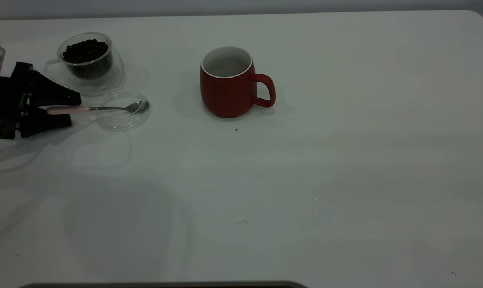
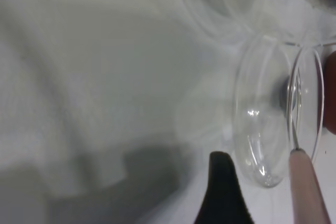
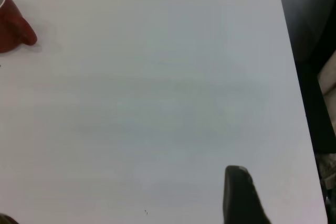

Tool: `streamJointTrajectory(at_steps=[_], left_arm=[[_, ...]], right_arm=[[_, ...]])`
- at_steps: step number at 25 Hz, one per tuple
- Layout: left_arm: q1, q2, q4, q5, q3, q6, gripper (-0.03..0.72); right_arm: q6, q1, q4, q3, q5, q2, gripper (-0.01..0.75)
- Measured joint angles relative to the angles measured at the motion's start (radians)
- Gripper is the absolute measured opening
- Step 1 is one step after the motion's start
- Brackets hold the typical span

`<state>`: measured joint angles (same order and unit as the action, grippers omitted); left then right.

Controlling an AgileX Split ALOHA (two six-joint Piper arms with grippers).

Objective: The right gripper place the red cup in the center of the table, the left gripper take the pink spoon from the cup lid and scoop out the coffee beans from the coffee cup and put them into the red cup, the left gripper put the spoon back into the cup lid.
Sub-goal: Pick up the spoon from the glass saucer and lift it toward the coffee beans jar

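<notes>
The red cup (image 1: 227, 90) stands upright near the middle of the table (image 1: 305, 180), empty, with its handle toward the right; part of it shows in the right wrist view (image 3: 11, 27). At the far left, the clear coffee cup (image 1: 91, 74) holds coffee beans (image 1: 85, 51). In front of it lies the cup lid (image 1: 123, 120) with the pink spoon (image 1: 105, 108) resting across it. My left gripper (image 1: 75, 109) is open, one finger on each side of the pink handle (image 2: 310, 192), with a gap showing. My right gripper (image 3: 121, 195) hovers open over bare table, far right of the red cup.
A loose dark speck (image 1: 236, 129) lies just in front of the red cup. The table's right edge (image 3: 294, 77) runs close to my right gripper, with dark floor beyond. A dark strip (image 1: 165, 285) borders the front edge.
</notes>
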<state>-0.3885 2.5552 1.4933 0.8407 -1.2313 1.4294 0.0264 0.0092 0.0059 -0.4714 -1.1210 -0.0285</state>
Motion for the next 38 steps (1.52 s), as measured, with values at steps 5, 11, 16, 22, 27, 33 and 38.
streamJointTrajectory(at_steps=[5, 11, 16, 22, 27, 33, 38], left_arm=[[0.000, 0.000, -0.078, -0.011, -0.033, -0.046, 0.596], [0.002, 0.000, -0.097, -0.002, -0.075, -0.087, 0.594], [0.015, 0.003, -0.141, -0.002, -0.075, -0.098, 0.594], [0.025, 0.015, -0.137, -0.003, -0.077, -0.100, 0.594], [0.030, 0.015, -0.124, -0.003, -0.077, -0.099, 0.556], [0.032, 0.015, -0.120, -0.003, -0.077, -0.099, 0.398], [0.032, 0.015, -0.119, 0.015, -0.077, -0.099, 0.258]], right_arm=[[0.000, 0.000, 0.000, 0.000, 0.000, 0.000, 0.438], [0.000, 0.000, 0.000, 0.000, 0.000, 0.000, 0.438], [0.000, 0.000, 0.000, 0.000, -0.001, 0.000, 0.438], [0.000, 0.000, 0.000, 0.000, -0.001, 0.000, 0.438], [0.000, 0.000, 0.000, 0.000, -0.001, 0.000, 0.438], [0.000, 0.000, 0.000, 0.000, -0.001, 0.000, 0.438], [0.000, 0.000, 0.000, 0.000, -0.001, 0.000, 0.438]])
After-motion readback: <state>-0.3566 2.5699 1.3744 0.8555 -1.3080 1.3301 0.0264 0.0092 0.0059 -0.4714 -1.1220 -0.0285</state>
